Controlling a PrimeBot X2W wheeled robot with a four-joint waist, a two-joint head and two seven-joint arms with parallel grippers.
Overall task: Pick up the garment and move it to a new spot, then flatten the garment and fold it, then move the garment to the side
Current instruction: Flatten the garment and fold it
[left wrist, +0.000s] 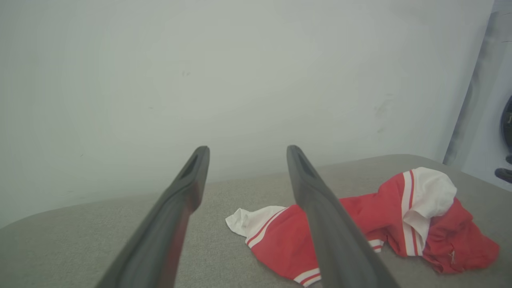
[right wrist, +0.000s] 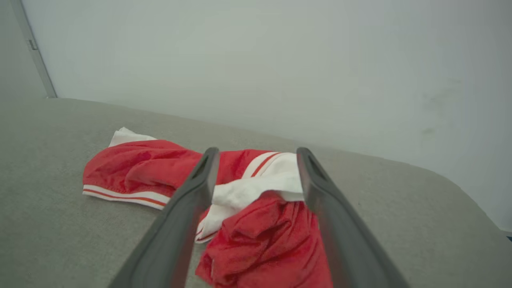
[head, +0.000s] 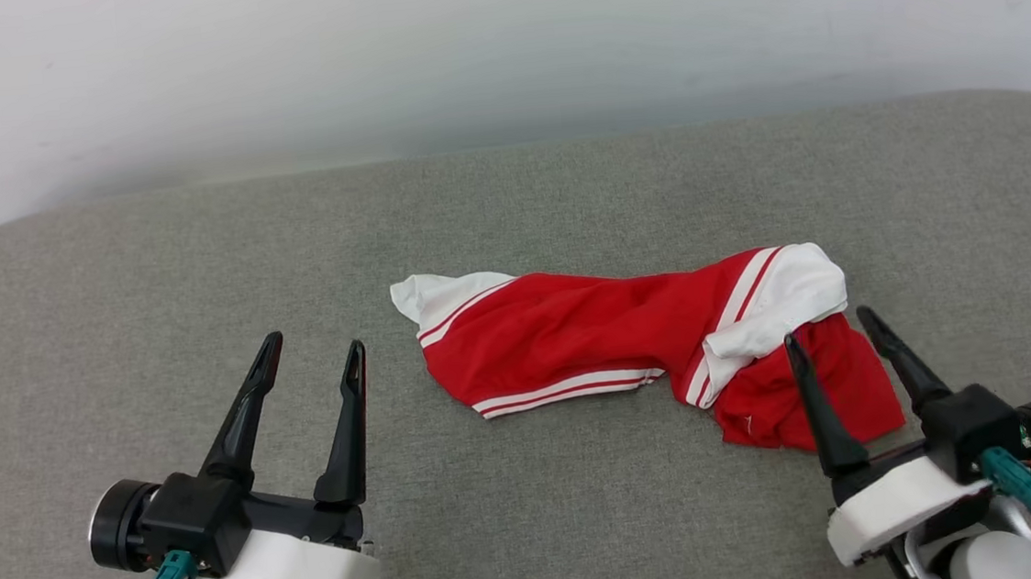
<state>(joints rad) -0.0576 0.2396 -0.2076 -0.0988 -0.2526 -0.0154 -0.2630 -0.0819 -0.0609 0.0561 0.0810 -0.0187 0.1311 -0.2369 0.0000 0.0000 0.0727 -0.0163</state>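
**Item 1. Left gripper** (head: 314, 342): jaws spread wide, nothing between them. Bare grey padded surface (head: 155, 263) lies ahead of the tips.

**Item 2. Right gripper** (head: 828, 326): jaws spread wide, holding nothing. The tips frame the nearest lump of cloth. They do not touch it.

**Item 3. Garment** (head: 574, 331): red with white sleeves and striped trim, crumpled and unfolded on the surface. Its long axis runs crosswise to both pairs of jaws. One end, a bunched red mass under a white sleeve, sits directly ahead of the right jaws. The body stretches off to their left and ends in a second white sleeve. From the left jaws, that sleeve lies ahead and to the right, apart from the tips.

**Item 4. Wall** (head: 459, 36): pale, beyond the surface's far edge.

**Assessment:** pick-up not yet made. The right arm is much the nearer, and its likely hold is the bunched end. The left arm would have to reach forward and right to the sleeve end.
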